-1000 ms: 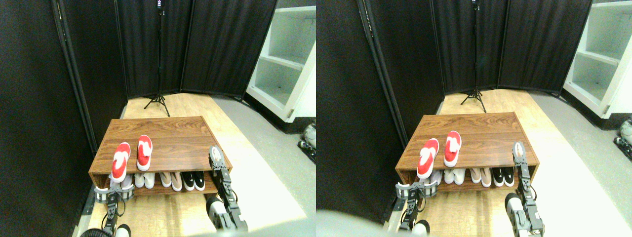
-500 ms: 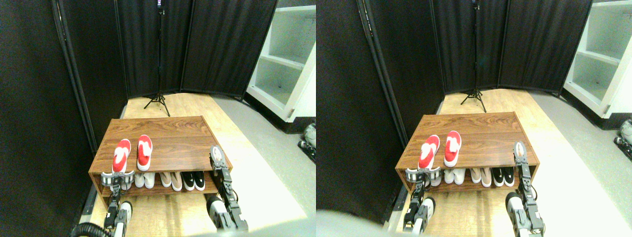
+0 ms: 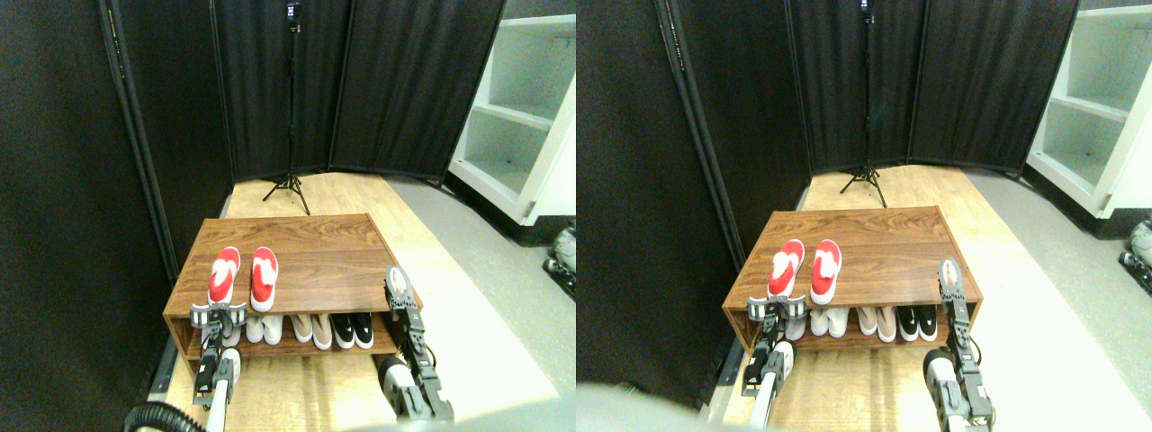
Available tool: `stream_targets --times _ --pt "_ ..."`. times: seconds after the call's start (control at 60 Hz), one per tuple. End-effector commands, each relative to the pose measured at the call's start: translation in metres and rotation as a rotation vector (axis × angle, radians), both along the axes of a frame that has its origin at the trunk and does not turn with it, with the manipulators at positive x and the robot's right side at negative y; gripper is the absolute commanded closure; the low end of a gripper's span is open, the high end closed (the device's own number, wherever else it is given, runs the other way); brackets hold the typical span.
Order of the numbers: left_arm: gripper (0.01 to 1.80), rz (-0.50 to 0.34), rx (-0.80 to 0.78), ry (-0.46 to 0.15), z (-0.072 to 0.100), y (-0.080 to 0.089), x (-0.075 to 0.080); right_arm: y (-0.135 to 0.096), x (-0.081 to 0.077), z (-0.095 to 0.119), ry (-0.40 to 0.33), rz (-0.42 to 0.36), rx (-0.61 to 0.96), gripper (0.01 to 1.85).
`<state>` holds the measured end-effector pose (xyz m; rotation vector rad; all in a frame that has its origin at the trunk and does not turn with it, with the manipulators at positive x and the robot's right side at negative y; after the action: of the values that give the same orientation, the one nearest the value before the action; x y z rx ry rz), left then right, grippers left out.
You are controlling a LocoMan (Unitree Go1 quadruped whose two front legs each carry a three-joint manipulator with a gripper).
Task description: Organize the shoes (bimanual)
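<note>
Two red shoes lie side by side, toes away from me, on the left part of the wooden shoe rack's top. The left shoe has its heel near the front edge, and the right shoe lies parallel to it. My left gripper is open and spread wide at the rack's front edge, right behind the left shoe's heel. My right gripper is shut and stands upright at the rack's front right corner, holding nothing.
White, beige and black pairs fill the rack's lower shelf. Black curtain panels close off the left and back. A tripod stands behind the rack, and a white shelf unit is at the right.
My left gripper rose from below the rack to its front edge. The left red shoe slid back from overhanging that edge and now lies straight beside the other. The right arm barely moved.
</note>
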<state>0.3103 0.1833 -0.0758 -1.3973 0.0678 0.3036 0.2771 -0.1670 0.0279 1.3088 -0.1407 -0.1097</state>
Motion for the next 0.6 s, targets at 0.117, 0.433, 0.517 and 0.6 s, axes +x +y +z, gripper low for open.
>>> stream_targets --times 0.117,0.433,0.517,0.6 --pt "0.32 -0.019 0.059 -0.044 0.016 -0.007 -0.013 -0.001 0.001 0.005 -0.028 -0.023 0.018 1.85" --pt "0.68 0.018 0.107 -0.124 0.056 0.018 -0.059 0.001 0.002 0.004 -0.042 -0.012 0.007 1.85" --pt "0.84 0.056 0.116 -0.138 0.065 0.026 -0.062 0.003 0.003 0.003 -0.051 -0.002 0.013 1.85" --pt "1.11 0.079 0.183 -0.168 0.066 0.038 -0.058 0.003 0.003 0.003 -0.047 0.002 0.016 1.85"
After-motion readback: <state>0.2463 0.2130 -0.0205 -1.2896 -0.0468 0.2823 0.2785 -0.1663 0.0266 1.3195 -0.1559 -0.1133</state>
